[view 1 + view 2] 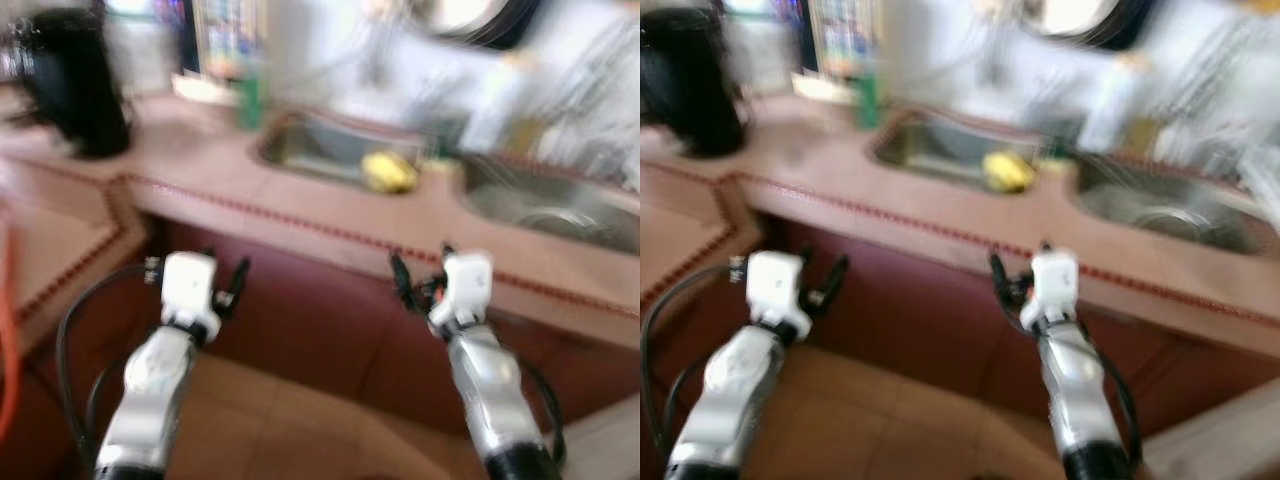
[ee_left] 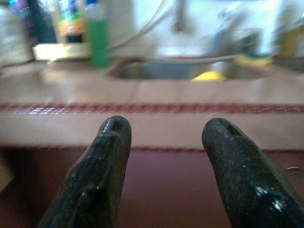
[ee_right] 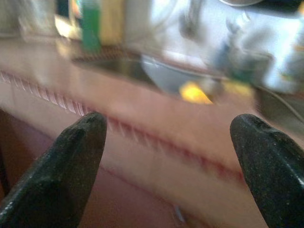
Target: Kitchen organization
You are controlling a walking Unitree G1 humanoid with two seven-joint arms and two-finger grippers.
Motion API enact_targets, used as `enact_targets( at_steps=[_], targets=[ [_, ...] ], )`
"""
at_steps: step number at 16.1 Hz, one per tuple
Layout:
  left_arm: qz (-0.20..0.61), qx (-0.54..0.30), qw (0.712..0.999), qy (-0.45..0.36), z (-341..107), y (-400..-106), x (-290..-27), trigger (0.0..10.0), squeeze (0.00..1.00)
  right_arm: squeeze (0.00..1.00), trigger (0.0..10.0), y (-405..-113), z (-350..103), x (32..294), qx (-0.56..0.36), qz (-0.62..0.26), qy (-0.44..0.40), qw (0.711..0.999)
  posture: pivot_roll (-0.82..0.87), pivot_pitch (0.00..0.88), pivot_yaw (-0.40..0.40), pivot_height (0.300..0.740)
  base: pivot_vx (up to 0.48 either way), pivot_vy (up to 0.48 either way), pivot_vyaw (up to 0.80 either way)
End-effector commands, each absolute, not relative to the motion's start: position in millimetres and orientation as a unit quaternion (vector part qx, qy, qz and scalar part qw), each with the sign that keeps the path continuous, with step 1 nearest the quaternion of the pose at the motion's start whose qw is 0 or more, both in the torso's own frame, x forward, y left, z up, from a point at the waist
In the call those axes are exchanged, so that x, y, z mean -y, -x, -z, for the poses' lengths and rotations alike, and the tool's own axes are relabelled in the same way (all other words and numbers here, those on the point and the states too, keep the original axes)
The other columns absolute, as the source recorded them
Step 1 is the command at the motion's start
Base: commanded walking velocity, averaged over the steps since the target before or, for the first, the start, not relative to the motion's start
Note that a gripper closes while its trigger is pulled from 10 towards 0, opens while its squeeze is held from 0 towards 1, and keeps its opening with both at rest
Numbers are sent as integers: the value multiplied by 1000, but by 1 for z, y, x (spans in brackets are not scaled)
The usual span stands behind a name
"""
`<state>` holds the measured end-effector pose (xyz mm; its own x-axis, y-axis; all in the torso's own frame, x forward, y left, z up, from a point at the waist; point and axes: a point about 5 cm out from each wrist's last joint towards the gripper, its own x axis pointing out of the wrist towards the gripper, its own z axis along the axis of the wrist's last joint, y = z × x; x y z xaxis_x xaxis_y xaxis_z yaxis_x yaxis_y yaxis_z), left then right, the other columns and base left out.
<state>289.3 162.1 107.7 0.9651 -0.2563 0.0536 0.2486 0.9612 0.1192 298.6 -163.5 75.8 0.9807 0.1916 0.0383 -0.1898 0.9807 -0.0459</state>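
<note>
Both silver arms fill the bottom of the head view, and neither holds anything. My left gripper (image 2: pixel 161 137) has its two black fingers apart with only the counter edge showing between them; my right gripper (image 3: pixel 175 142) is spread wider still, also empty. Both hang in front of the dark red cabinet face (image 1: pixel 320 320), about level with the top of the pink tiled counter (image 1: pixel 300 215), touching nothing.

Everything is smeared, which I read as the head camera moving, so I judge the step in hand to be the approach to the counter, not a grasp. At centre frame a yellow object (image 1: pixel 388 172) lies in the left sink basin (image 1: pixel 320 150); it is too blurred to name more closely. A green bottle (image 1: pixel 250 100) stands behind the basin's left corner, a black kettle-like appliance (image 1: pixel 75 85) sits at upper left, and a second basin (image 1: pixel 560 210) lies at right.

To do this well I should stop square to the sink and let the picture sharpen before choosing a target. Then I should lift whichever arm I use clear above the counter lip before reaching forward, since both grippers sit about level with the edge and a straight push could hit it. The yellow object looks nearest my right arm.
</note>
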Motion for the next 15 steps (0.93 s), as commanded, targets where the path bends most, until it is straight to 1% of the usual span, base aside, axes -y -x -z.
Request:
enact_targets(
  at_steps=[1, 4, 5, 6, 7, 8, 9, 10, 12, 13, 14, 15],
  targets=[
    [133, 24, 989, -62, -100, -288, -158, 10000, 0, 0, 10000, -302, -76, 165, 19, -101, 34, 994, 24, 8, -86, 740, 0, 0, 0],
    [140, -45, 985, -93, -54, -276, -159, 10000, 0, 0, 10000, -290, -37, 174, -62, -97, 44, 992, 28, 15, -83, 740, 0, 0, 0],
    [137, -82, 983, -89, -34, -270, -160, 10000, 0, 0, 10000, -283, -21, 178, -103, -92, 45, 989, 32, 22, -86, 740, 0, 0, 0],
    [142, -117, 977, -110, -14, -264, -157, 10000, 0, 0, 10000, -274, -4, 182, -148, -90, 48, 984, 39, 29, -86, 740, 0, 0, 0],
    [144, -128, 974, -120, -8, -262, -157, 10000, 0, 0, 10000, -271, 1, 183, -163, -90, 51, 981, 39, 29, -86, 740, 0, 0, 0],
    [178, -200, 955, -125, 21, -246, -151, 10000, 0, 0, 10000, -255, 23, 185, -225, -93, 78, 967, 53, 46, -83, 740, 0, 0, 0],
    [175, -228, 950, -120, 31, -240, -151, 10000, 0, 0, 10000, -250, 29, 185, -248, -97, 85, 960, 56, 46, -83, 740, 0, 0, 0],
    [156, -279, 942, -105, 46, -228, -153, 10000, 0, 0, 10000, -239, 42, 184, -292, -102, 88, 947, 57, 45, -88, 740, 0, 0, 0],
    [150, -317, 932, -93, 58, -215, -152, 10000, 0, 0, 10000, -225, 54, 184, -336, -98, 94, 932, 59, 40, -88, 740, 0, 0, 0],
    [151, -355, 917, -105, 70, -200, -150, 10000, 0, 0, 10000, -211, 65, 188, -379, -85, 94, 917, 66, 32, -89, 740, 0, 0, 0],
    [146, -379, 907, -113, 77, -190, -151, 10000, 0, 0, 10000, -202, 70, 189, -399, -88, 112, 906, 67, 27, -88, 740, 0, 0, 0],
    [134, -406, 898, -105, 84, -177, -153, 10000, 0, 0, 10000, -192, 77, 191, -425, -83, 112, 895, 65, 16, -87, 740, 0, 0, 0]
  ],
)
